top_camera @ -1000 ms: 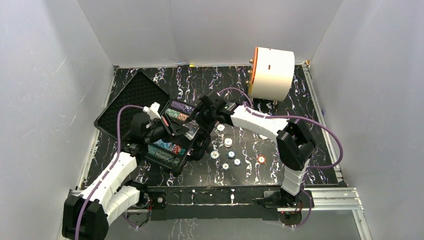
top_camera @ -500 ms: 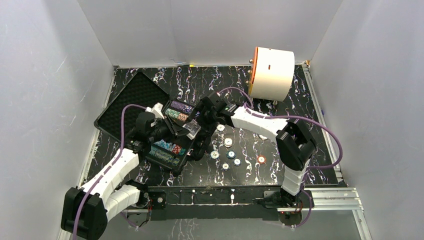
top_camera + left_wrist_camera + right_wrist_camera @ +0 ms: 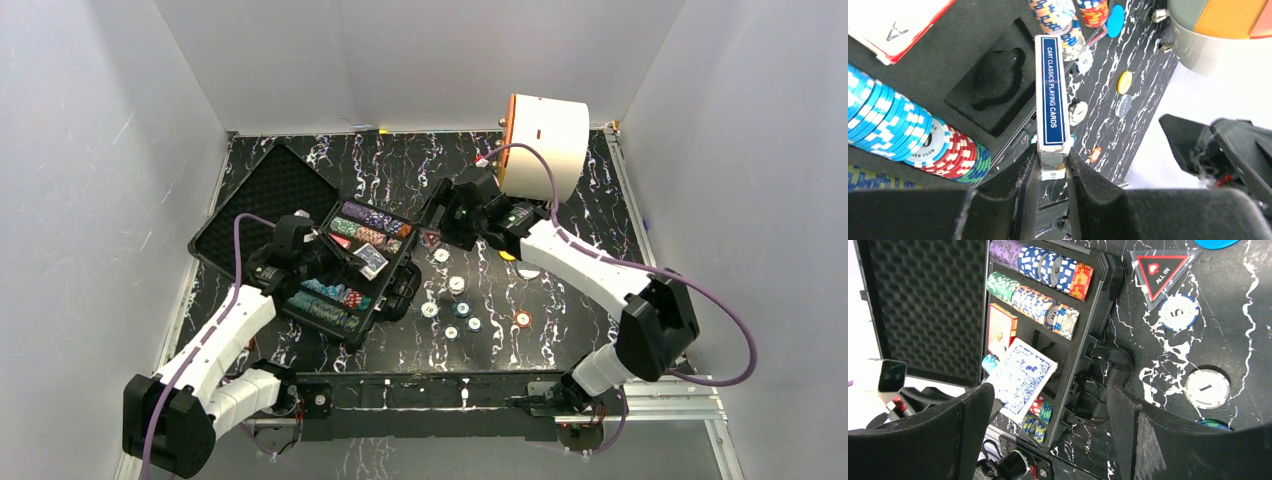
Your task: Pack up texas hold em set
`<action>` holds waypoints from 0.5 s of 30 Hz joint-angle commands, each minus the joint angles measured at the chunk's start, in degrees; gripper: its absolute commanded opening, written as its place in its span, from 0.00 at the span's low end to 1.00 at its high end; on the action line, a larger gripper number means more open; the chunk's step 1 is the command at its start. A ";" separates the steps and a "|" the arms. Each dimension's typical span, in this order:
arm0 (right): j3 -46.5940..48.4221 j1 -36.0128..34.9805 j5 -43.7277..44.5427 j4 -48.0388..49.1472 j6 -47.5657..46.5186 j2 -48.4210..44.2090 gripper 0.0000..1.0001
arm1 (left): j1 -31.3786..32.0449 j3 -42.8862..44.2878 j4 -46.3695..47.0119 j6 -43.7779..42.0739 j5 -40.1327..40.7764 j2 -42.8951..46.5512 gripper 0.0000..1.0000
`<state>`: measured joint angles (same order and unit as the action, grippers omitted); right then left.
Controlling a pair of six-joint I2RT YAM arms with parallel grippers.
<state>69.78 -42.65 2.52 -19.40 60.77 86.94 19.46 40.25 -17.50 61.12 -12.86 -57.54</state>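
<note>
Since the earlier frame, the left pincer (image 3: 1052, 167) has clenched on one end of the blue deck (image 3: 1052, 95), while the right pincer (image 3: 1050, 389) has let go and drawn back over the table (image 3: 560, 200). The deck is carried edge-up above the open case (image 3: 262, 190), next to the vacant card recess (image 3: 993, 85) and between the filled chip rows (image 3: 893, 130); the red deck (image 3: 1000, 330) already lies seated. To seat it well, the deck should likely be turned flat, squared to the recess, and lowered before it is freed. At right, the spread pincer hangs near the loose chips (image 3: 456, 285), which are still unpacked.
</note>
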 commanded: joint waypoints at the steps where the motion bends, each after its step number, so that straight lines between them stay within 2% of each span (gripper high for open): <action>1: -2.19 -0.39 5.01 2.53 -4.67 -4.43 0.90 | 0.03 -0.80 -0.96 5.89 1.99 1.46 0.00; 7: -2.70 -0.35 5.27 2.53 -5.18 -5.54 0.89 | 0.03 -0.49 1.75 8.05 2.82 -1.49 0.00; 15: -2.39 -0.41 6.32 2.19 -5.58 -5.81 0.88 | -0.04 -1.73 7.80 12.12 -0.16 -5.76 0.00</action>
<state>66.96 -42.83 6.90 -19.11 56.51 82.96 19.46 39.57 -14.33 70.43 -11.11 -63.64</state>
